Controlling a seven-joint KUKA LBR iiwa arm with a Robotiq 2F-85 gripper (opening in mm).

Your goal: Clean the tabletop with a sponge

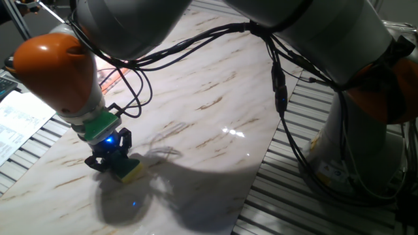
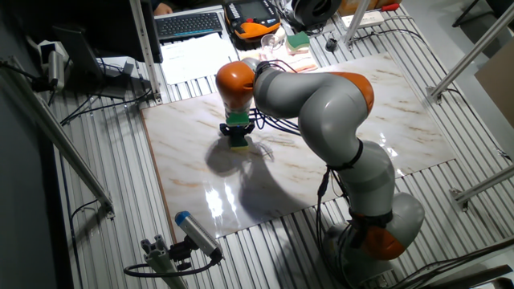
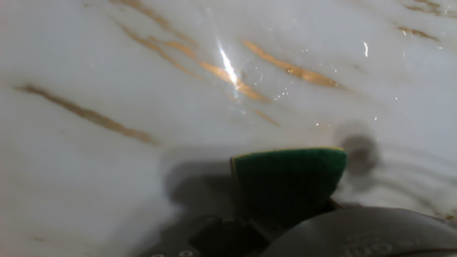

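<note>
The sponge (image 1: pixel 131 171) has a dark green top on yellow foam and rests on the white marble-look tabletop (image 1: pixel 215 98), near its left part. My gripper (image 1: pixel 112 161) is shut on the sponge and presses it down on the slab. In the other fixed view the gripper (image 2: pixel 239 140) holds the sponge (image 2: pixel 241 146) on the tabletop (image 2: pixel 385 104) left of centre. In the hand view the sponge's green face (image 3: pixel 289 178) sits just ahead of the dark hand body, with the veined slab (image 3: pixel 107 86) all around. The fingertips are hidden.
A grey slatted surface (image 2: pixel 104 201) surrounds the slab. A paler green-and-yellow sponge (image 2: pixel 299 40), a keyboard (image 2: pixel 189 24) and papers (image 2: pixel 189 56) lie at the far end. A blue-tipped cylinder (image 2: pixel 195 233) stands near the front-left edge. My arm's cables (image 1: pixel 277 91) hang over the slab.
</note>
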